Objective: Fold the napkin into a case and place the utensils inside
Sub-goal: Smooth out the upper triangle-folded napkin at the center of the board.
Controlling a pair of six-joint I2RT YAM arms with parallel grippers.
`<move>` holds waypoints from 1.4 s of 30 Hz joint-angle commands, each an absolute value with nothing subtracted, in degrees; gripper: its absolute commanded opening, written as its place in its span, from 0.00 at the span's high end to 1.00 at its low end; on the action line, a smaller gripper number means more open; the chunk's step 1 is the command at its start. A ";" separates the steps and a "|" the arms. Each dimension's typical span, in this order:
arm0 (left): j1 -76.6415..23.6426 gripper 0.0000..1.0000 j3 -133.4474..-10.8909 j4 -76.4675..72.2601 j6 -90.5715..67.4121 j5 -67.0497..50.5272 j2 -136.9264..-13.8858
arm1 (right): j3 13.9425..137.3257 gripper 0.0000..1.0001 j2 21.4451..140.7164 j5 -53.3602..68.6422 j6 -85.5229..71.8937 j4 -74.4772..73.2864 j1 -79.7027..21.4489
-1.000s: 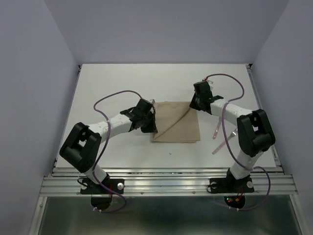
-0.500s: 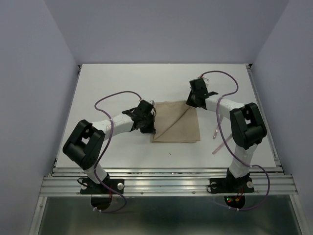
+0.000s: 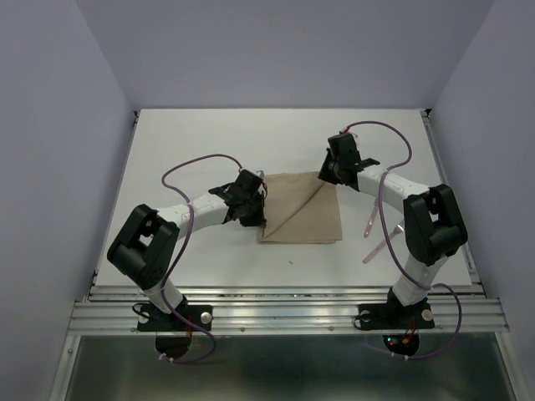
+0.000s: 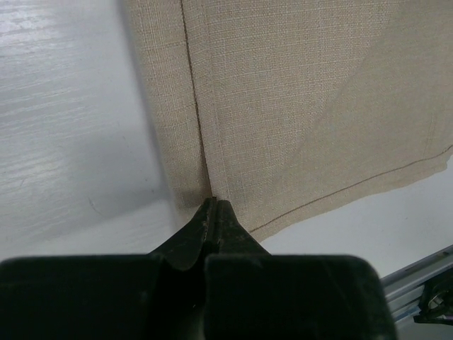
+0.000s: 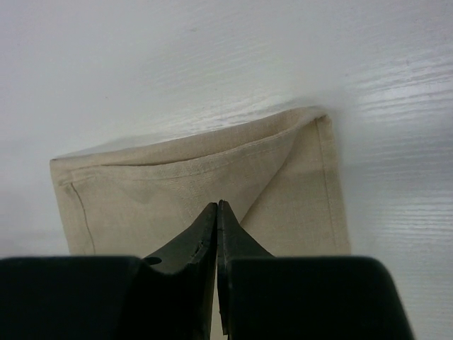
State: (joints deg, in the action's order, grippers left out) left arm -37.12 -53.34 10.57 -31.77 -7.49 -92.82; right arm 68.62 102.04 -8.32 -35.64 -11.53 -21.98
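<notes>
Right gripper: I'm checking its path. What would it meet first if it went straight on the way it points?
The napkin: the shut right gripper points at its folded layers; the gap is unclear.

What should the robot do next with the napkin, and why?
Probably draw the left gripper, shut at the left hem of the napkin, rightward to fold that side over. The napkin is wide with one diagonal flap, not yet folded narrow, and the utensils lie apart to its right.

Top camera: high behind the bases, looking down over the whole table (image 3: 209, 142). Wrist cameras: close and low. All three share the napkin (image 3: 301, 213).
</notes>
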 commanded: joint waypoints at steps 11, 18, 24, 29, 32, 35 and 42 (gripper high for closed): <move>-37.35 1.00 -55.55 10.46 -30.41 -7.12 -92.02 | 71.10 0.93 108.28 -11.86 -35.77 -11.07 -23.38; -37.35 1.00 -57.13 11.16 -30.59 -7.12 -90.79 | 71.45 0.93 106.27 -10.55 -34.72 -10.81 -23.38; -37.35 1.00 -57.66 11.69 -30.32 -8.52 -88.86 | 70.66 0.92 101.96 -13.97 -34.19 -10.81 -23.38; -37.35 1.00 -55.72 10.63 -30.15 -9.84 -89.65 | 71.54 0.91 103.09 -16.52 -33.40 -11.86 -23.38; -37.35 1.00 -53.97 10.46 -30.15 -10.11 -90.35 | 72.68 0.91 105.20 -16.79 -33.57 -12.13 -22.85; -37.35 1.00 -52.83 10.11 -30.06 -9.58 -90.88 | 74.09 0.91 107.83 -17.05 -33.66 -12.13 -22.85; -37.35 1.00 -52.12 9.58 -29.18 -8.44 -94.04 | 78.31 0.91 113.38 -17.49 -33.31 -13.88 -22.32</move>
State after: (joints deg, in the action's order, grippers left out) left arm -37.12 -52.84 10.20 -30.61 -8.97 -93.03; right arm 75.31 112.31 -15.70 -34.04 -12.82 -22.81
